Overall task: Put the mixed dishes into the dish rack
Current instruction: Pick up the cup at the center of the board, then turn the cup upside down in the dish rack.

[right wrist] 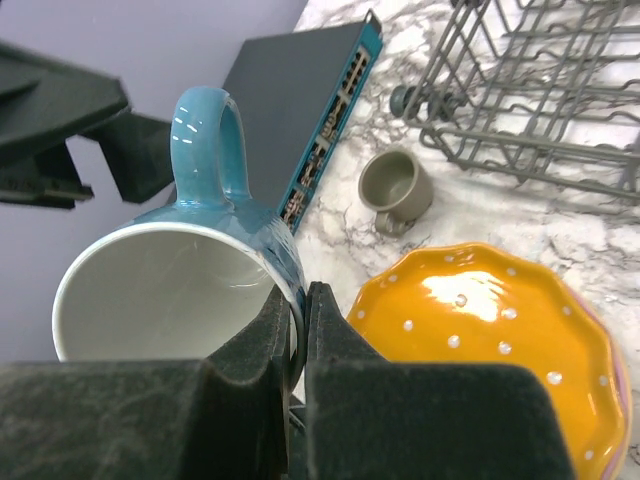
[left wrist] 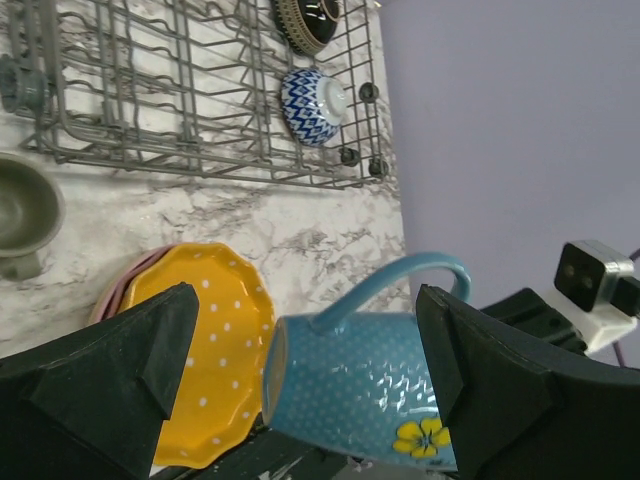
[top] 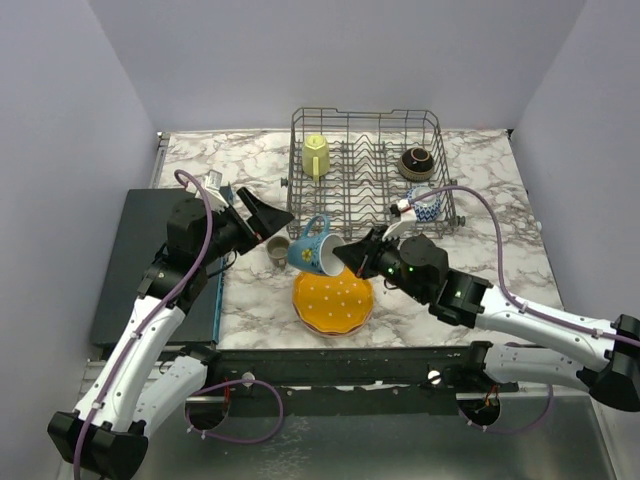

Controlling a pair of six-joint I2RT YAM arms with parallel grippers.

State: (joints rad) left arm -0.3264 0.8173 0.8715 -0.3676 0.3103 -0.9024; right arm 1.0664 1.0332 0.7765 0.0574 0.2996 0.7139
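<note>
1. Wide-open, empty left claw (top: 277, 226), just left of the blue mug (top: 312, 248).
2. Mug aloft and tilted over the orange dotted plate (top: 333, 300), on the near side of the dish rack (top: 370, 165).
3. Right claw (top: 345, 255) pinched shut on the mug's rim.
4. Likely a handover: close squarely around the mug's body, clear of the handle, before freeing the rim.

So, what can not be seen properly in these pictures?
- Pink plate: left wrist view, only a rim sliver; the orange plate covers it.
- Dish rack: right wrist view, cut by the top edge, contents unseen.
- Brown bowl: left wrist view, cut by the top edge.
</note>
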